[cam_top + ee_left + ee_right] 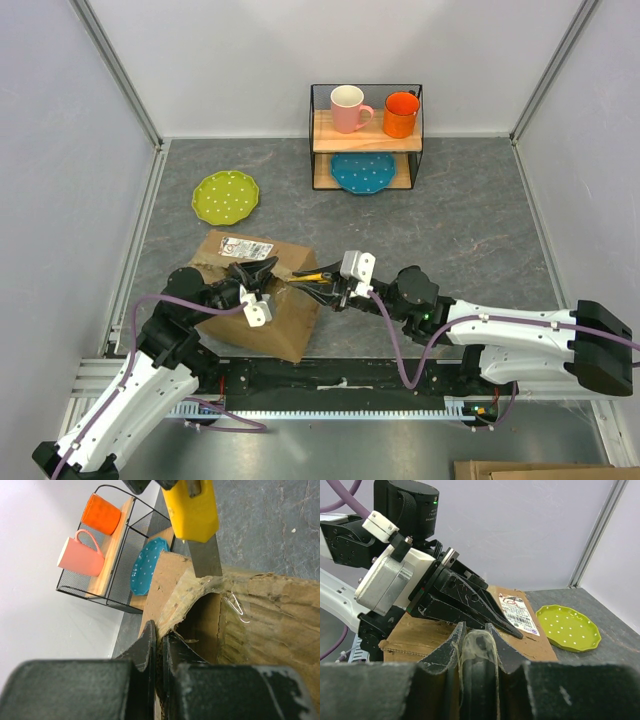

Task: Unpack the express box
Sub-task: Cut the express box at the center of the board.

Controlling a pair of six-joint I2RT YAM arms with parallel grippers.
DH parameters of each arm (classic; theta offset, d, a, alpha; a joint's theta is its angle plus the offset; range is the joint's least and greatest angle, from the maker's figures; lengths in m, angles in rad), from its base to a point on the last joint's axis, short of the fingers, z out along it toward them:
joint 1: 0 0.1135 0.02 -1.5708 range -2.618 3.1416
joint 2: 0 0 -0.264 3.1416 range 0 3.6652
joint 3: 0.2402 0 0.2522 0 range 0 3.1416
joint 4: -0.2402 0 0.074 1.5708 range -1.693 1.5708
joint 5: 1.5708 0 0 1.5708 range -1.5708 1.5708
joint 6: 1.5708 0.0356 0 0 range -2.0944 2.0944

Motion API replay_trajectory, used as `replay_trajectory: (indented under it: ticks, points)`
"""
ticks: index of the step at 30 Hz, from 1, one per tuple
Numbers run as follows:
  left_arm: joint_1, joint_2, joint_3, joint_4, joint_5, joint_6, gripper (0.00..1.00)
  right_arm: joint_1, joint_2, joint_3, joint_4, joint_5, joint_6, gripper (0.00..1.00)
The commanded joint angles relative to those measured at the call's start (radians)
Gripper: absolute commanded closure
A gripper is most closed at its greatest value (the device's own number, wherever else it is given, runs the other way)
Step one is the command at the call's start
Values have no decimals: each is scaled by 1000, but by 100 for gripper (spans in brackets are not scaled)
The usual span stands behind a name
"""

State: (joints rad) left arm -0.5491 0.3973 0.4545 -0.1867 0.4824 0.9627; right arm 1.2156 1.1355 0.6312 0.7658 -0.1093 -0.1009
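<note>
The express box (pixel 280 315), brown cardboard with a white and red label (pixel 245 247), lies near the table's front left. Its torn opening shows in the left wrist view (pixel 270 625). My left gripper (pixel 257 271) is shut on the box's flap edge (pixel 160 635). My right gripper (pixel 330 288) is shut on a yellow utility knife (pixel 310 275). The knife's blade (pixel 205 555) touches the box's torn edge below the yellow handle (pixel 192 510). In the right wrist view my right gripper (pixel 475 630) clamps the knife's end (pixel 477 650), just in front of the left gripper's fingers (pixel 470 605) on the box (pixel 420 635).
A wire rack (pixel 366 135) at the back holds a pink mug (pixel 349 109), an orange mug (pixel 401 114) and a blue plate (pixel 363 172). A green plate (pixel 226 196) lies behind the box on the left. A paper clip (pixel 235 607) lies on the box.
</note>
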Motion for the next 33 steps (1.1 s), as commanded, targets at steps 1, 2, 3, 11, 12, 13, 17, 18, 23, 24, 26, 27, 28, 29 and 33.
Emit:
replay_trajectory:
  ticks: [1,2,3,11,12,13,17,18,23,24,26,27,28,29,33]
  points:
    - [9,-5,-2,-79,25,-119,98,5,10,45,53,-12,7,100]
    - [9,-6,-2,-80,25,-120,98,4,12,45,52,-12,7,100]
    - [9,-8,-2,-80,25,-120,98,5,15,45,52,-12,7,100]
    - [11,-12,-2,-82,27,-125,98,5,30,45,27,-6,-3,100]
    - [12,-12,-2,-80,28,-125,98,4,30,45,23,-7,-3,100]
    - [12,-14,-2,-82,31,-128,98,5,33,45,18,-6,-3,100]
    - [14,-15,0,-80,35,-131,98,4,50,48,4,-4,-6,100]
    - [14,-17,1,-82,33,-131,98,4,59,47,1,-1,-6,100]
    - [15,-18,4,-86,33,-133,98,-11,92,22,0,26,0,100]
    - [15,-18,3,-86,33,-134,98,-24,101,7,7,20,16,100]
    - [15,-21,3,-88,33,-133,98,-42,106,-5,13,11,35,100]
    - [15,-23,3,-88,32,-134,98,-42,101,-14,13,16,38,100]
    - [17,-23,3,-89,32,-133,98,-42,98,-18,10,20,40,100]
    - [17,-21,4,-89,32,-133,98,-42,93,-22,9,22,47,100]
    - [18,-21,1,-89,33,-134,98,-42,43,-39,0,39,52,100]
